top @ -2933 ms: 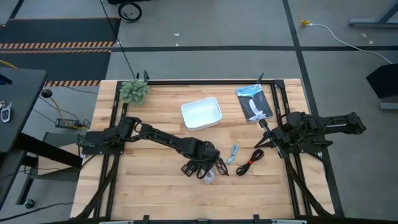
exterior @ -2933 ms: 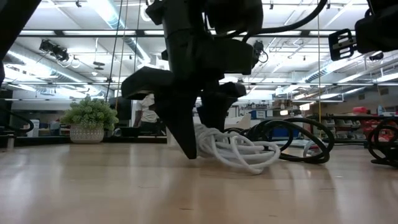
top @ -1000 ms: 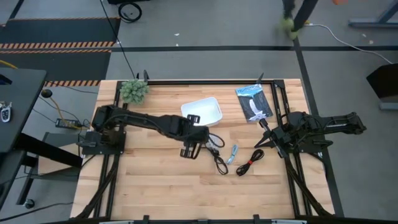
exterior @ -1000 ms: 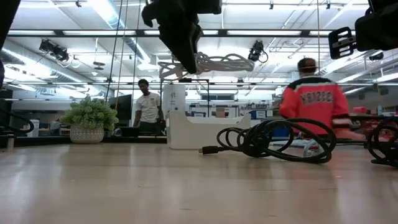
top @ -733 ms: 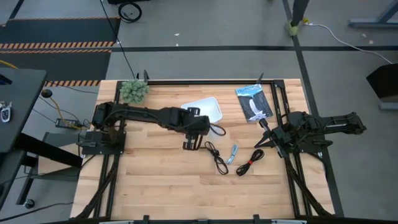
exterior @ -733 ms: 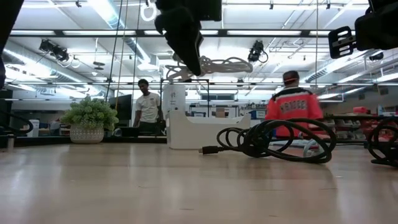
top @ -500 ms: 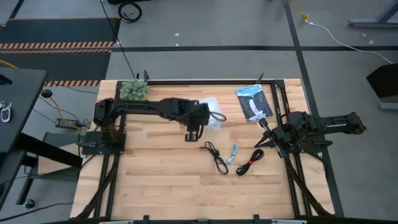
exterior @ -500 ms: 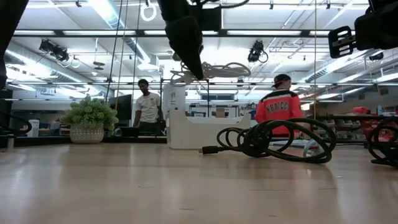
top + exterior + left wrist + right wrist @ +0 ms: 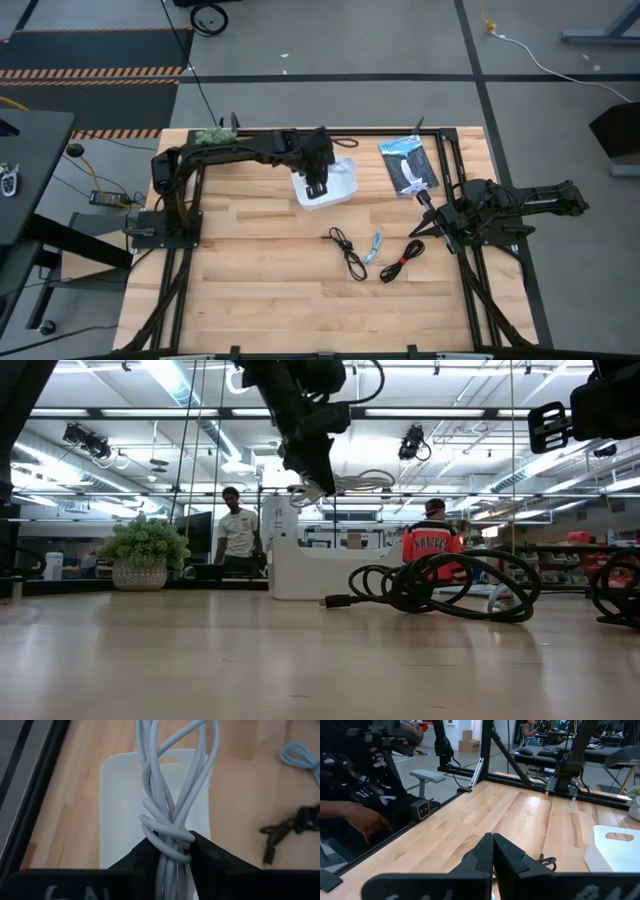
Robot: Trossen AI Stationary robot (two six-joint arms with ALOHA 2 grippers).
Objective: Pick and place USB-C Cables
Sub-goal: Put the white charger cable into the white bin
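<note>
My left gripper [image 9: 318, 183] hangs above the white tray [image 9: 345, 189] near the table's far edge, shut on the coiled white cable [image 9: 170, 780]. In the low view the coil [image 9: 350, 482] sticks out beside the gripper [image 9: 312, 472], well above the tray [image 9: 325, 570]. On the wood lie a black cable [image 9: 348, 252], a short light blue cable [image 9: 374, 246] and a black cable with a red tie [image 9: 402, 260]. My right gripper [image 9: 493, 851] waits shut at the table's right side [image 9: 428, 214], holding nothing. My left gripper pinches the white coil between its two fingers at one end of the bundle [image 9: 167, 834], where one strand is wound around the others. The fingers [image 9: 305, 455] come from above, slanting down. The coil juts out past the fingertips, lifted clear above the tray.
A flat dark packet with white print [image 9: 408, 165] lies at the far right of the table. A potted plant [image 9: 145, 555] stands at the far left corner. A dark frame runs along the table's edges. People stand in the room behind.
My left gripper has carried the white cable from the table's middle toward the far edge and now holds it over the white tray, still lifted clear. A person in red has walked across the room behind the table.
</note>
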